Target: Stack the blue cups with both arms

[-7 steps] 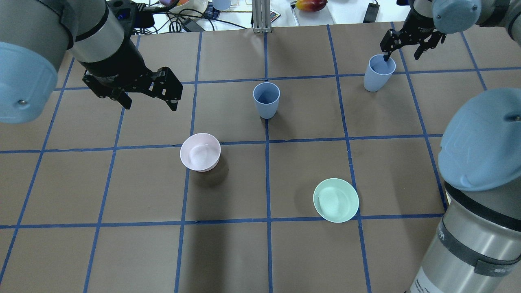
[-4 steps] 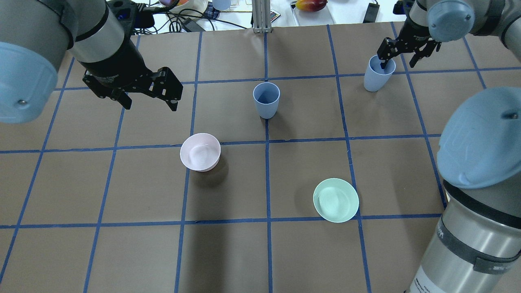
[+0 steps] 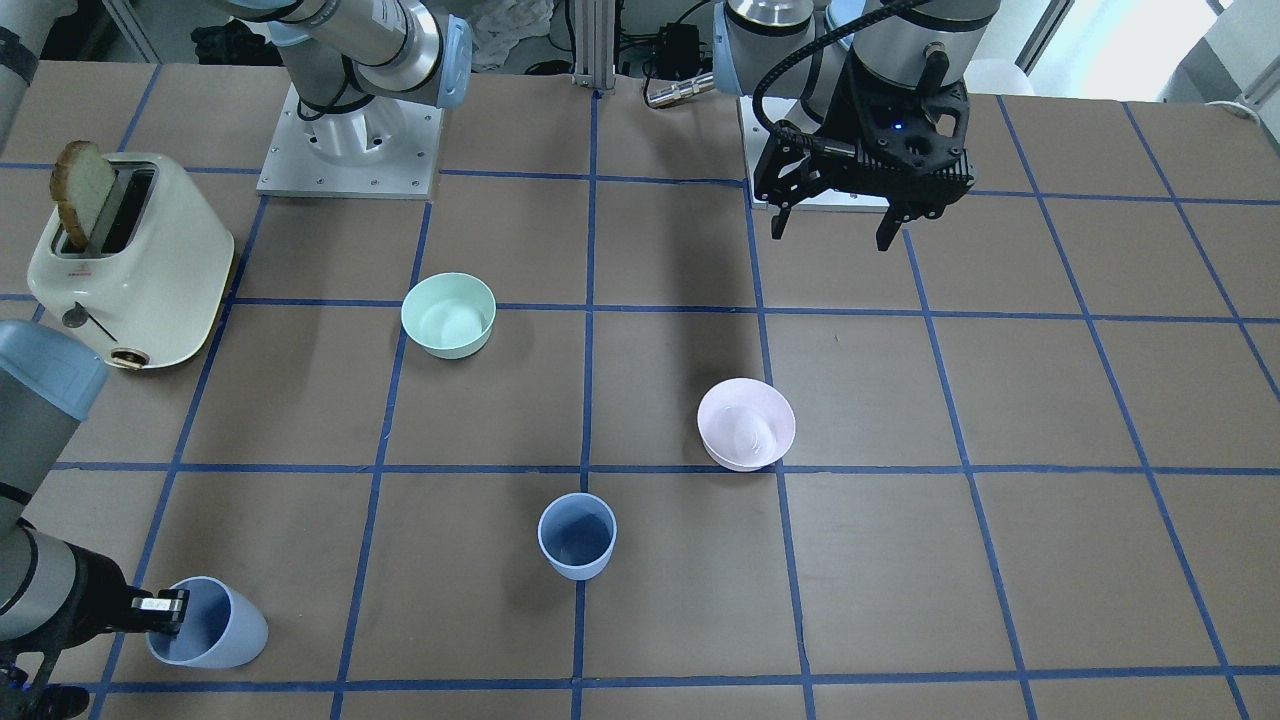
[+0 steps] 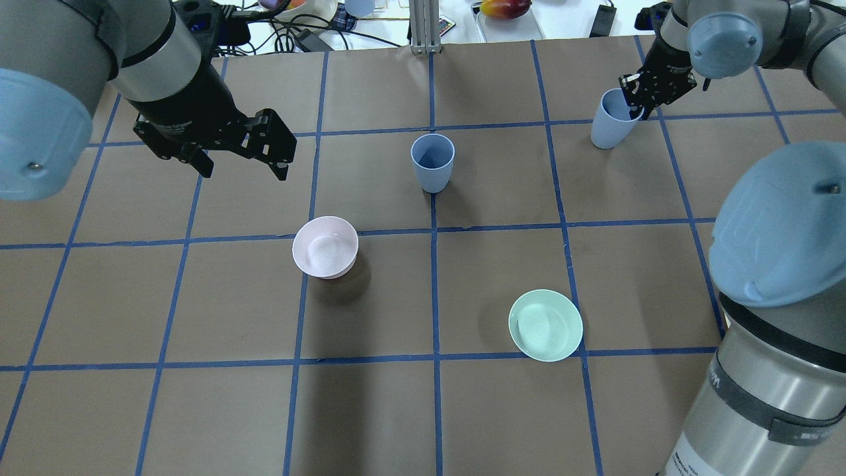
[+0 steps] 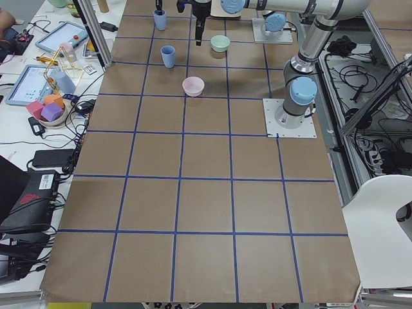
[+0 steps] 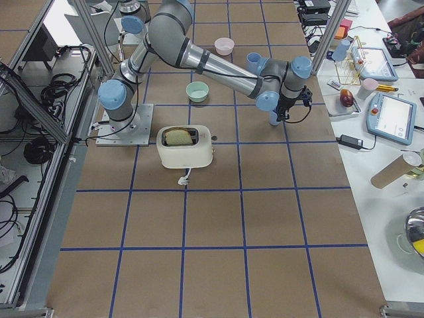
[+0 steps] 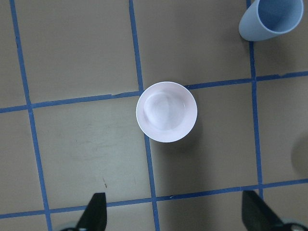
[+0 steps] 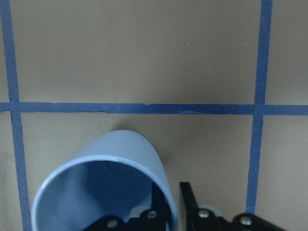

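One blue cup (image 4: 432, 162) stands upright at the table's middle, also in the front view (image 3: 577, 537) and at the top right of the left wrist view (image 7: 272, 19). The other blue cup (image 4: 609, 122) is at the far right and stands upright. My right gripper (image 4: 634, 102) is closing on its rim: in the right wrist view (image 8: 174, 204) one finger is inside the cup (image 8: 106, 192) and one outside. My left gripper (image 4: 241, 155) is open and empty, held above the table's left side (image 7: 175, 216).
A pale pink bowl (image 4: 325, 246) sits below and ahead of the left gripper (image 7: 166, 111). A mint-green bowl (image 4: 545, 324) is near the right arm's base. A toaster (image 3: 120, 260) with bread stands at the robot's right end. Clutter lies beyond the far edge.
The right gripper's fingers, open with one inside the far cup, are closing on its rim. The cup has not moved and stands upright. The left arm has not moved.
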Robot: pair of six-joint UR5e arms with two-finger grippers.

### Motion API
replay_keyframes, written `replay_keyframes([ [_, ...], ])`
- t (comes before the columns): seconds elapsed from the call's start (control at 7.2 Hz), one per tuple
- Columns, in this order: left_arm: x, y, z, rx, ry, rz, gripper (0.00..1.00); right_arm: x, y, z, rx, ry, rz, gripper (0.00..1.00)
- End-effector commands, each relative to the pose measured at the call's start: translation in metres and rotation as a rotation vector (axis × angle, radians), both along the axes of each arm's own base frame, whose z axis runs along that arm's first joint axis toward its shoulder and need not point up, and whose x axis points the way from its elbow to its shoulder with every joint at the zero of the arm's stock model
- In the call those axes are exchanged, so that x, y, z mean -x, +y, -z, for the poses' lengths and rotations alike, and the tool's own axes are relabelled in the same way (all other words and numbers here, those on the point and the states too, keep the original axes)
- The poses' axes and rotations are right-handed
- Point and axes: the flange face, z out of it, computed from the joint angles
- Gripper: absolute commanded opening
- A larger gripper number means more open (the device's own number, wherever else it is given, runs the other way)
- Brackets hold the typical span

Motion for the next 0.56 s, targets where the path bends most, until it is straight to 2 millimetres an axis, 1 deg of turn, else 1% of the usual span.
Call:
replay_keyframes([
  [0.0,0.000,0.000,0.000,0.000,0.000,0.000,1.00,-0.002,0.000,-0.005,0.006,0.001,0.004,0.00],
  [0.14,0.000,0.000,0.000,0.000,0.000,0.000,1.00,-0.007,-0.001,-0.017,0.017,0.016,-0.004,0.00],
  [0.28,0.000,0.000,0.000,0.000,0.000,0.000,1.00,-0.020,0.009,-0.049,0.016,0.014,-0.010,0.00],
  [0.42,0.000,0.000,0.000,0.000,0.000,0.000,1.00,-0.055,0.025,-0.081,0.004,0.006,-0.004,0.00],
])
